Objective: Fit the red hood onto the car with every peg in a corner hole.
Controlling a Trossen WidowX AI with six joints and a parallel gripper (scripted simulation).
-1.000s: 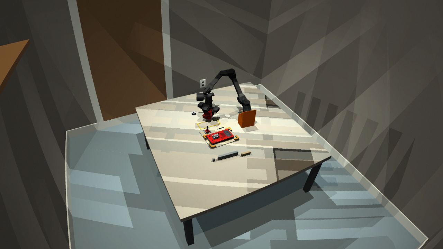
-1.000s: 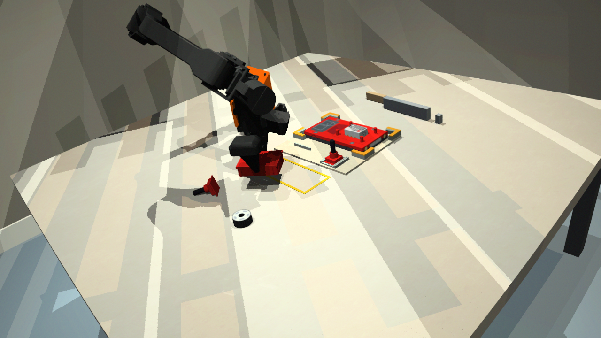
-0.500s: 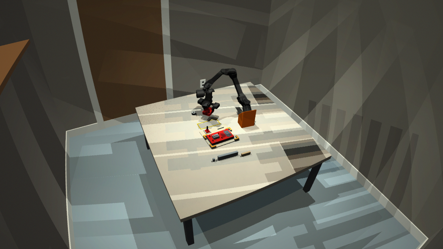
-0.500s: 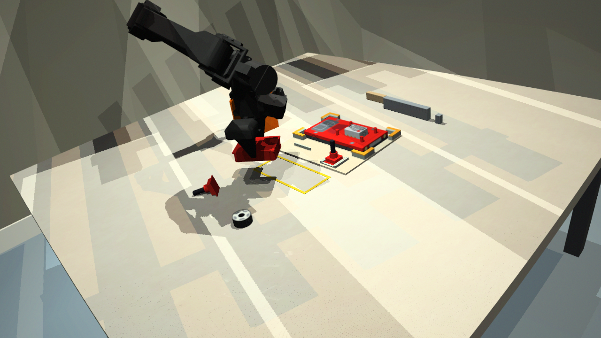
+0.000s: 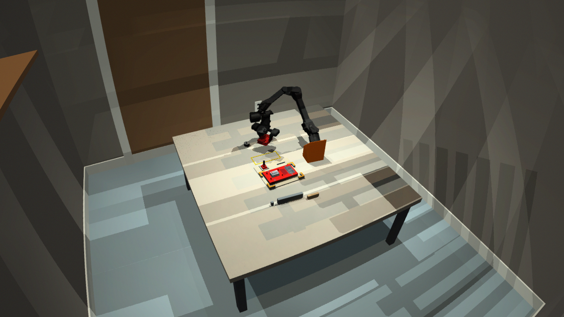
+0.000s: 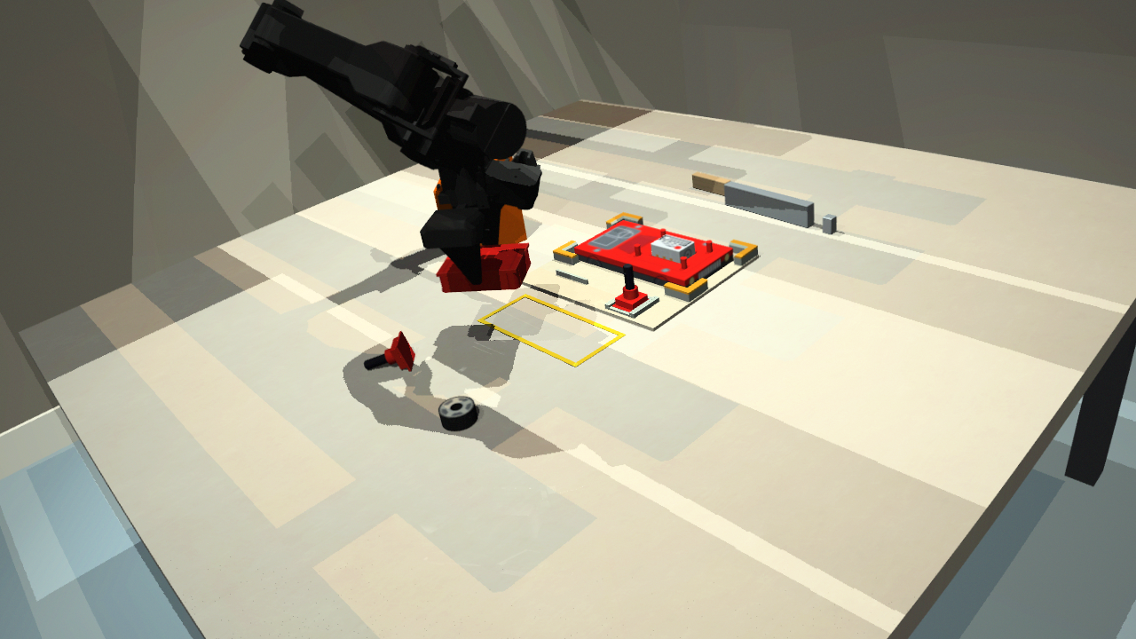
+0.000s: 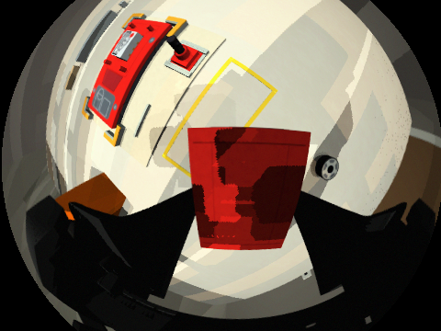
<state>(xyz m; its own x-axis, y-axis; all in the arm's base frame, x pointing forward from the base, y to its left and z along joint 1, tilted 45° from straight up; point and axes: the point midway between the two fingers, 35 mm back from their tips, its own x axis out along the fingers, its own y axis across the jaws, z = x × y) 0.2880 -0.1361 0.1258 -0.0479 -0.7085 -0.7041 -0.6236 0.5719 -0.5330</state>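
Observation:
My gripper is shut on the red hood, one finger on each side. The hood hangs above the table, its flat face toward the wrist camera; its corner holes cannot be made out. The red chassis sits in the jig between orange-topped corner brackets. The grey engine block is on its deck, with short red pegs around it. The hood is apart from the chassis, to its left in the exterior view.
A red piece with a black post stands beside the jig. A similar piece lies tipped near a wheel. A yellow outline is near the hood. A grey bar and orange block stand farther off.

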